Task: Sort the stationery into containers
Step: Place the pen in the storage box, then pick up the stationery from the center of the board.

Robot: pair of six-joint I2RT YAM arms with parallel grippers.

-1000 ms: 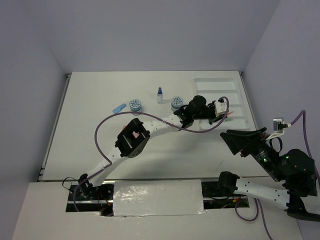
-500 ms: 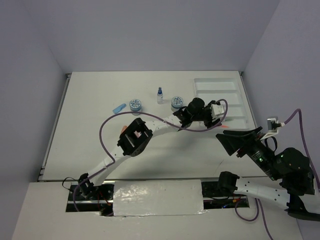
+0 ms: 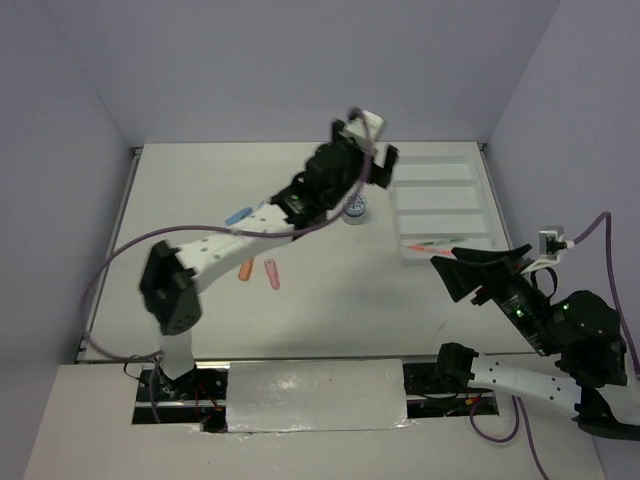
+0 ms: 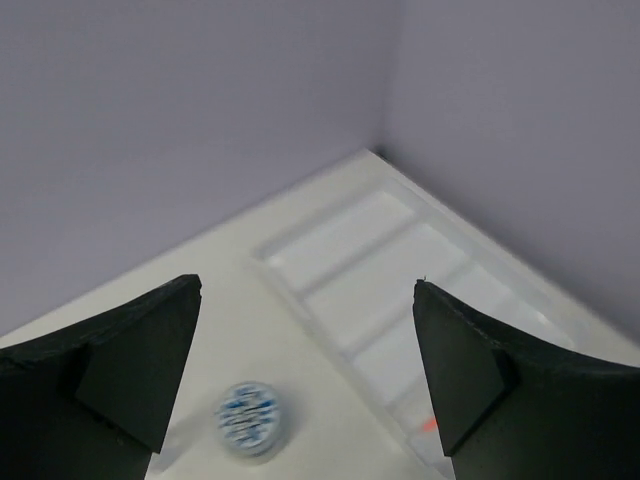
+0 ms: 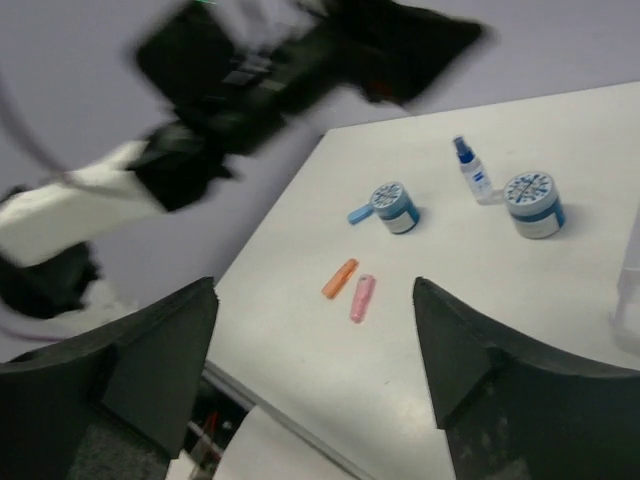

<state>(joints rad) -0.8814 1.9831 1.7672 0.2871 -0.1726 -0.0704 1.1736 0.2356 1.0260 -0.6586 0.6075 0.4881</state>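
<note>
The white tray (image 3: 440, 170) with long compartments lies at the far right, also in the left wrist view as tray (image 4: 385, 290). An orange-red pen (image 3: 428, 245) lies in its nearest compartment. My left gripper (image 3: 380, 165) is raised high near the tray's left end, open and empty (image 4: 306, 283), with a blue-grey jar (image 4: 248, 418) below it. My right gripper (image 3: 480, 262) hovers open and empty (image 5: 315, 285) near the tray's front. Two jars (image 5: 392, 206) (image 5: 532, 202), a blue-capped bottle (image 5: 470, 170), and blue (image 5: 358, 214), orange (image 5: 340, 278) and pink (image 5: 361, 297) pieces lie on the table.
The left arm (image 3: 230, 240) stretches diagonally over the table's middle and hides one jar and the bottle from above. The purple cable (image 3: 110, 280) loops at the left. Walls close the table at the back and sides.
The left gripper opened, leaving the orange-red pen in the tray, and the arm swung up and back toward the far wall. The right gripper's jaws spread a little wider.
</note>
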